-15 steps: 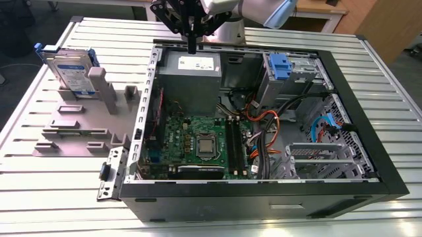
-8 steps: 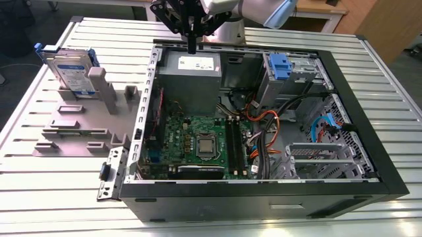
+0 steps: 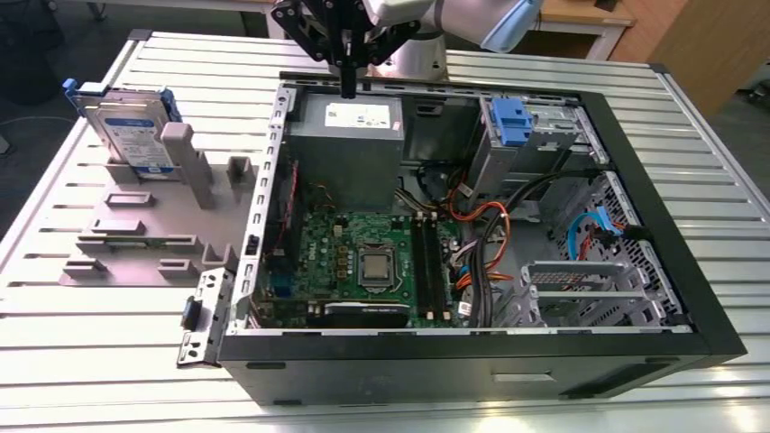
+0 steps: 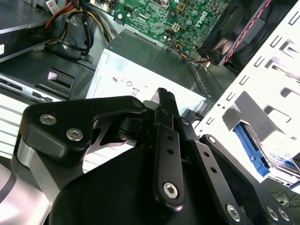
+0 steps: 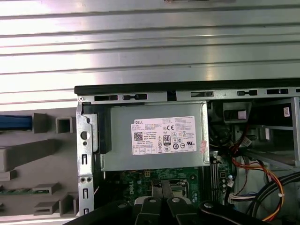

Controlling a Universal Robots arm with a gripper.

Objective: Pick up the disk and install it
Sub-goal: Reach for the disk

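The disk (image 3: 128, 132) stands upright on its edge in a grey holder (image 3: 144, 225) on the table, at the exterior view's left. It is silver, with a white-and-blue label and a blue frame. In the first wrist view its blue edge (image 5: 14, 123) shows beside the holder's posts. My gripper (image 3: 349, 88) hangs above the far edge of the open computer case, over the grey power supply box (image 3: 349, 135), well to the right of the disk. Its fingers (image 4: 164, 101) are pressed together with nothing between them.
The open computer case (image 3: 673, 271) lies on its side on the slatted metal table (image 3: 96, 361). Inside are the motherboard (image 3: 361, 262), bundled cables (image 3: 481, 216) and a grey drive cage with a blue tab (image 3: 511, 122). Another metal bracket (image 3: 590, 284) sits at the near left.
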